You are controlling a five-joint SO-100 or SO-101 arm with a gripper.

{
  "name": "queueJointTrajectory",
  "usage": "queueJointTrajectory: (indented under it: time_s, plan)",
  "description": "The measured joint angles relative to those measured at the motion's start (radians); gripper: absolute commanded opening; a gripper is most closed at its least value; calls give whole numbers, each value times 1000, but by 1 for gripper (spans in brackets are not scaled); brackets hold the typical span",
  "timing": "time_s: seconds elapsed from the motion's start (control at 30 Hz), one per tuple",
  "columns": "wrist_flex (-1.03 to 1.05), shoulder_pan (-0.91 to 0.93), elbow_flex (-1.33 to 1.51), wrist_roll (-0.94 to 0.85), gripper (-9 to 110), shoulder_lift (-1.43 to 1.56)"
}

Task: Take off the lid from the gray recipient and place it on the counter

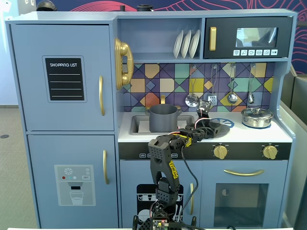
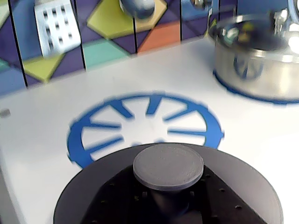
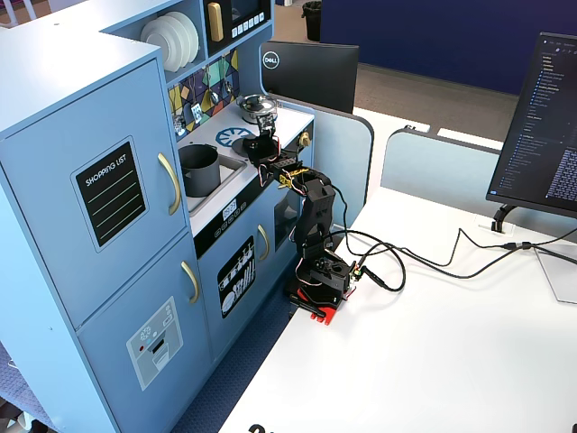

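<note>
Hovering over the white kitchen surface (image 2: pixel 42 140), the black arm carries the round, flat, matte dark gray lid (image 2: pixel 168 186) with its small central knob (image 2: pixel 168 166). The wrist view shows the disc low in frame, just this side of the blue printed burner ring (image 2: pixel 145 126). The matte dark gray cylindrical pot (image 1: pixel 163 118) sits open-topped in the recessed sink (image 1: pixel 136 125), so the lift-off looks done! The fingers (image 1: pixel 209 125) seem clamped on the lid, since it hangs with the arm, though the grip itself is hidden. I cannot tell whether the disc touches the worktop yet. What's left, by my read: lower it, release, pull back. The shiny silver pot (image 1: pixel 257 117) stands off to the right, well clear.
</note>
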Motion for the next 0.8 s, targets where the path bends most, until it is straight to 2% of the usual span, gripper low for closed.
queueJointTrajectory:
  time_s: [0.23, 0.37, 0.47, 0.8]
  plan:
    - [-57, 0, 31, -14, 1, -26]
    - [-63, 0, 35, -38, 33, -28]
    - [-64, 5, 44, -46, 44, -25]
    - [-64, 15, 49, -48, 45, -17]
